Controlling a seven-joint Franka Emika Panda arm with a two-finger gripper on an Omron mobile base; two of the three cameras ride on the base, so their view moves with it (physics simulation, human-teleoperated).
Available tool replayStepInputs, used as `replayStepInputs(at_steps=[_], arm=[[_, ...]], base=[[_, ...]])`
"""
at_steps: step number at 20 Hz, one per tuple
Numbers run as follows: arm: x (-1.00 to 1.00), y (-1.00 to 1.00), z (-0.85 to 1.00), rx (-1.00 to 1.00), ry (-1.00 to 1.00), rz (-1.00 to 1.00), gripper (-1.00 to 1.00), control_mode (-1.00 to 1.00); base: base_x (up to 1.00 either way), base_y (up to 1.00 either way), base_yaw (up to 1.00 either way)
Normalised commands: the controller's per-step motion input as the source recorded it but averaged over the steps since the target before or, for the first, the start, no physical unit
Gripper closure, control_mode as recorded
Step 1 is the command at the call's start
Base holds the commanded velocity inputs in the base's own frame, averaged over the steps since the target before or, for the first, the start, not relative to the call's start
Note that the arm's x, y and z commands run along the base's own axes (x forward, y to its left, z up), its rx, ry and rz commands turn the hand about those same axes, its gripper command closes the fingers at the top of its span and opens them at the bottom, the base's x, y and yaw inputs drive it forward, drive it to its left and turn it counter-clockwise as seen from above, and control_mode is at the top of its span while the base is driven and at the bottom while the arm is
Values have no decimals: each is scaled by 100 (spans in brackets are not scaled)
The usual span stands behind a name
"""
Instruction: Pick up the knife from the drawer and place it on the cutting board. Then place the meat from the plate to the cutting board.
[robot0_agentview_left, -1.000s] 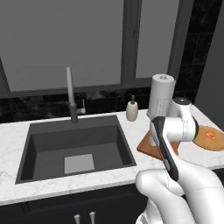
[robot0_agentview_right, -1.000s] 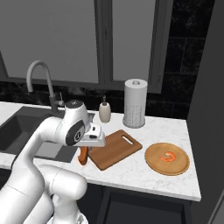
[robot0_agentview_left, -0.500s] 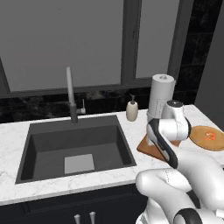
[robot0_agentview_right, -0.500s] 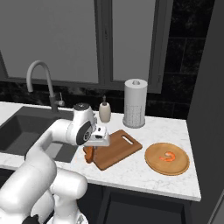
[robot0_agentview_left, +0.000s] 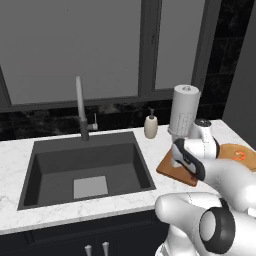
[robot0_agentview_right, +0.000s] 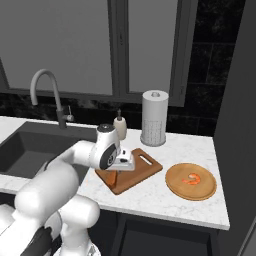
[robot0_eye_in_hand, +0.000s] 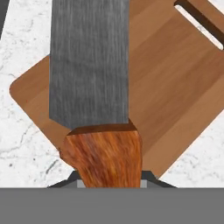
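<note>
My gripper is shut on the knife. The brown handle hangs below the fingers, and in the hand view the grey blade stretches away over the cutting board. The reddish-brown board lies on the counter with its slot handle at the far end. I hold the knife over the board's near left corner; whether it touches the wood cannot be told. The round tan plate sits right of the board with the small orange-red meat on it. In the left base view my arm covers part of the board and the plate.
A paper towel roll and a soap dispenser stand behind the board. The dark sink with its faucet lies to the left. The marble counter ends just in front of the board and plate.
The arm has swung right with the knife, bringing it from the counter beside the sink to the board's near left corner.
</note>
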Motion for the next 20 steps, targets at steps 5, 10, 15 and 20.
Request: replayStepInputs(at_steps=[5,10,15,20], arm=[[16,-12,-29,0,0,0,100,-100],[18,0,-25,0,0,-1,100,-100],[16,0,-18,0,0,0,-100,-100],[-6,-2,-4,0,-1,-7,-100,-100]], base=[[0,0,0],[0,0,0],[0,0,0],[0,0,0]])
